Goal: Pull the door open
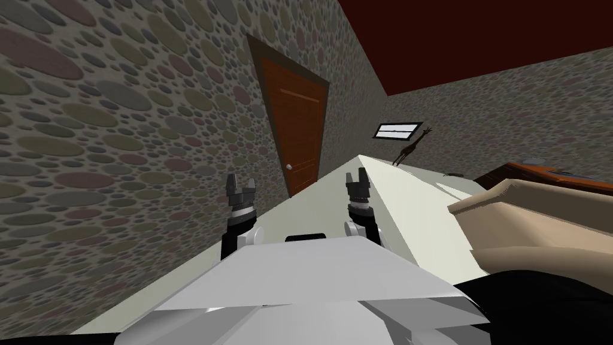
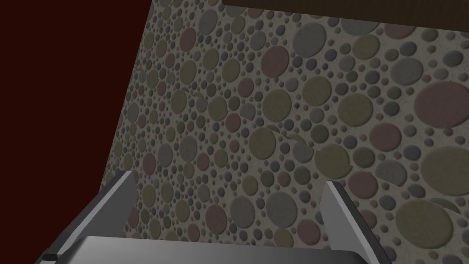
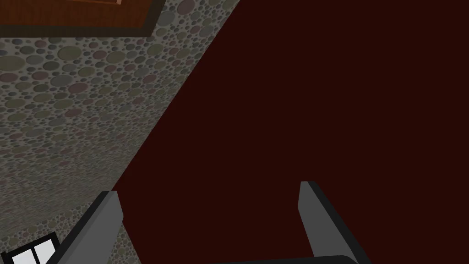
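Observation:
A reddish-brown wooden door [image 1: 299, 129] in a dark frame stands closed in the pebble-patterned wall, some way ahead of me. A small round silver knob [image 1: 288, 167] sits low on the door's left edge. My left gripper [image 1: 240, 184] is raised in front of me, open with nothing between its fingers [image 2: 120, 192], well short of the door. Beside it my right gripper [image 1: 357, 178] also stands open and empty, its fingers [image 3: 106, 215] about a third of the picture apart. The door's dark frame [image 3: 91, 31] shows in the right wrist view.
The pebble wall [image 1: 108, 150] runs close along my left. The pale floor [image 1: 335, 191] leads to the door. To the right lie a beige cushioned piece [image 1: 539, 227], a brown furniture edge [image 1: 557, 176], a small giraffe figure [image 1: 412, 147] and a small window [image 1: 396, 130].

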Controlling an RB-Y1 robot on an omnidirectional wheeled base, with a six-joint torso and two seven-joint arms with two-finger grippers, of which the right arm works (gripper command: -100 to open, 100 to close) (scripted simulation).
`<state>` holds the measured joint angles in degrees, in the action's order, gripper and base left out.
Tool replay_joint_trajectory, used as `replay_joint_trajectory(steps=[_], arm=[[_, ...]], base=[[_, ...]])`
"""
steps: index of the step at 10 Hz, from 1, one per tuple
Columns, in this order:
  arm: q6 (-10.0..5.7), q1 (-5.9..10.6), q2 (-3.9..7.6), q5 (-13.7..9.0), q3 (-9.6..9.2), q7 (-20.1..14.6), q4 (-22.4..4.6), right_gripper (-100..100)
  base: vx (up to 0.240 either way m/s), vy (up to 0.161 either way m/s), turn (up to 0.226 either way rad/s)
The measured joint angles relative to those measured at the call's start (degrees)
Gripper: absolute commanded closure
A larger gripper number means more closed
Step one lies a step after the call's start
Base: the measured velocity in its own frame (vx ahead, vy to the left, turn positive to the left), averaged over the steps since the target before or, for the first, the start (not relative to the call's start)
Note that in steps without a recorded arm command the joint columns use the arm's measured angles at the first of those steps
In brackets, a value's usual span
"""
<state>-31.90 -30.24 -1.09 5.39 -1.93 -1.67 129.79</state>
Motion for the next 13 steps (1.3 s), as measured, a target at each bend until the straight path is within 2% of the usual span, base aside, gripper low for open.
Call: replay_joint_trajectory(steps=[2, 5, 10, 11, 13], arm=[[-0.03, 0.83, 0.72, 0.97, -0.01, 1.79, -1.94, -100], [-1.78, 1.51, 1.68, 2.63, -0.20, 4.95, -6.02, -100], [-3.05, 3.03, 3.00, 5.50, -0.46, 10.37, -11.75, -100], [-3.71, 3.33, 3.22, 5.98, -0.39, 11.39, -13.35, -100], [-3.82, 3.83, 3.77, 7.08, -0.43, 13.34, -14.99, -100]], base=[[0.127, 0.085, 0.003], [0.148, 0.083, 0.016], [0.104, 0.040, 0.014], [0.107, 0.045, 0.009], [0.096, 0.043, 0.017]])
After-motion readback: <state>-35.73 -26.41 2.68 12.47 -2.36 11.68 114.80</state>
